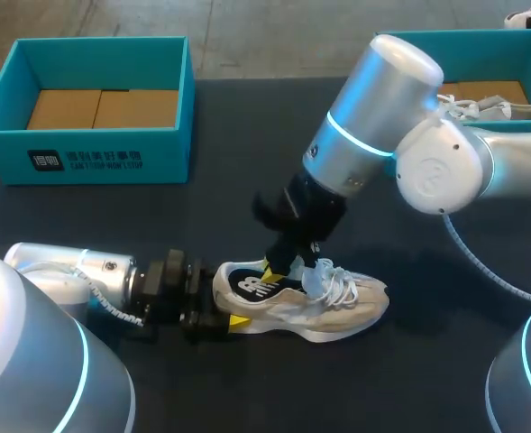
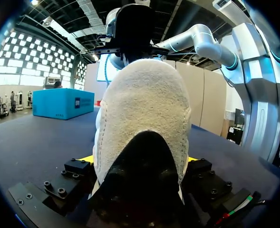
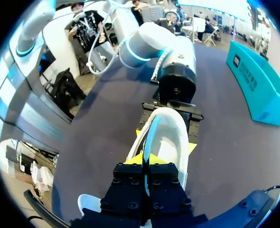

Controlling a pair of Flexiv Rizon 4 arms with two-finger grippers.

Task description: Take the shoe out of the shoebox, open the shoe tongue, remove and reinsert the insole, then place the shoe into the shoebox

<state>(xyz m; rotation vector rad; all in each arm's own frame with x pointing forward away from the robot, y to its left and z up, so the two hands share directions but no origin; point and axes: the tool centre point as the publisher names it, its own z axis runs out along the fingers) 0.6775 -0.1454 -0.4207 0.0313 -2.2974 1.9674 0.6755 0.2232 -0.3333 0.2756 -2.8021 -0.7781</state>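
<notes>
Shoe (image 1: 337, 307) stands on its sole at mid worktop (image 1: 247, 162), toe toward my right side, outside the shoebox (image 1: 85, 149), which sits well apart at the far left. Left pincer (image 2: 140, 164) clamps the heel from both sides. Right pincer (image 3: 146, 159) comes from above, narrow, pinching a thin blue-edged sheet, apparently the insole (image 3: 149, 135), at the shoe's opening.

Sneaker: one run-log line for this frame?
sneaker: on table | left gripper: shut on sneaker heel | right gripper: shut on insole at opening
</notes>
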